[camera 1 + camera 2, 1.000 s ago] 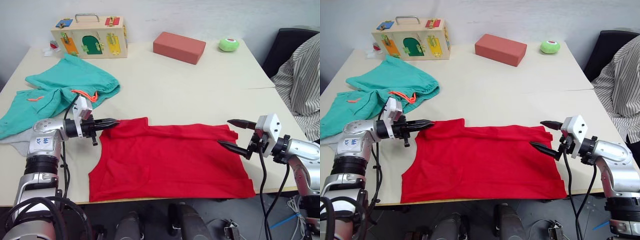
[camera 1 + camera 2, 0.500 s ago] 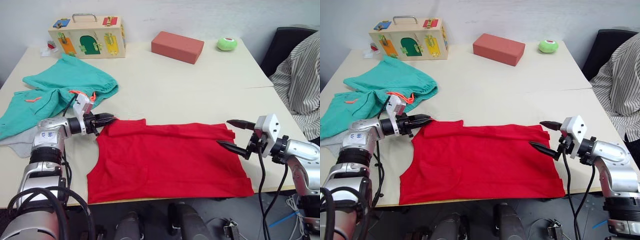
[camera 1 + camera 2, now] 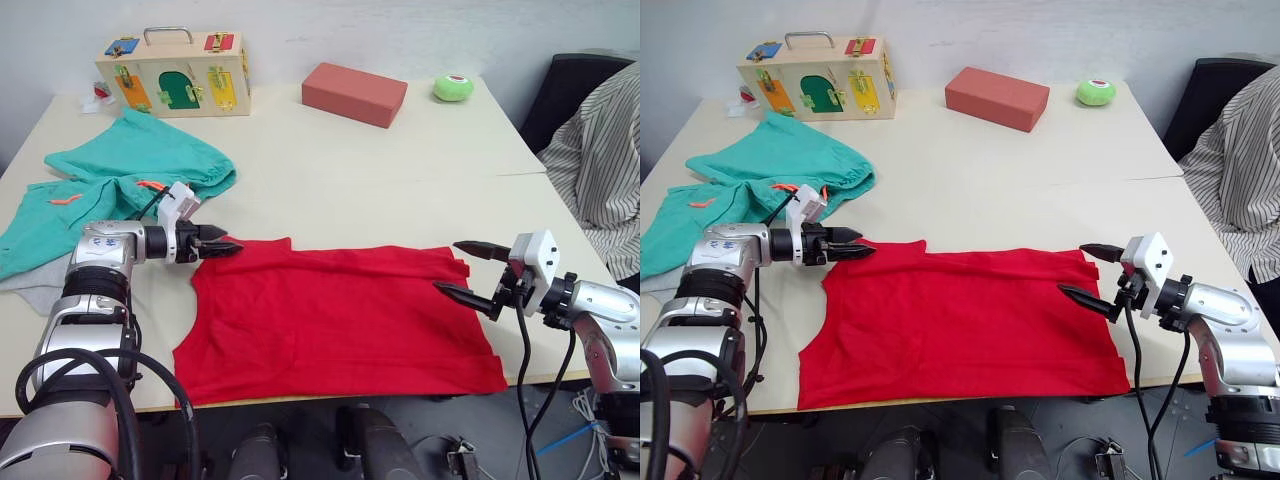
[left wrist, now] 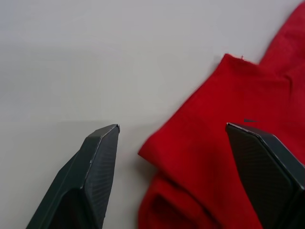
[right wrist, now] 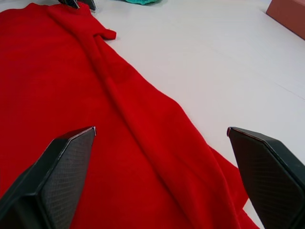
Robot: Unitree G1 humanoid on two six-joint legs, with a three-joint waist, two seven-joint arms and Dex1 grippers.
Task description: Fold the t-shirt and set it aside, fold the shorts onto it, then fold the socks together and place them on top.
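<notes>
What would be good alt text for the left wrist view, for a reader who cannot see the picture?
The left gripper is open, its two black fingers spread around a folded corner of the red t-shirt lying on the pale table. One finger is over bare table and the other is over the red cloth.

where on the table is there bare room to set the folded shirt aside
Free: the wide strip of table between the t-shirt and the brick-red block, running toward the person's side to the green ball. Crowded: the robot's left side, where the shorts and wooden latch box sit.
</notes>
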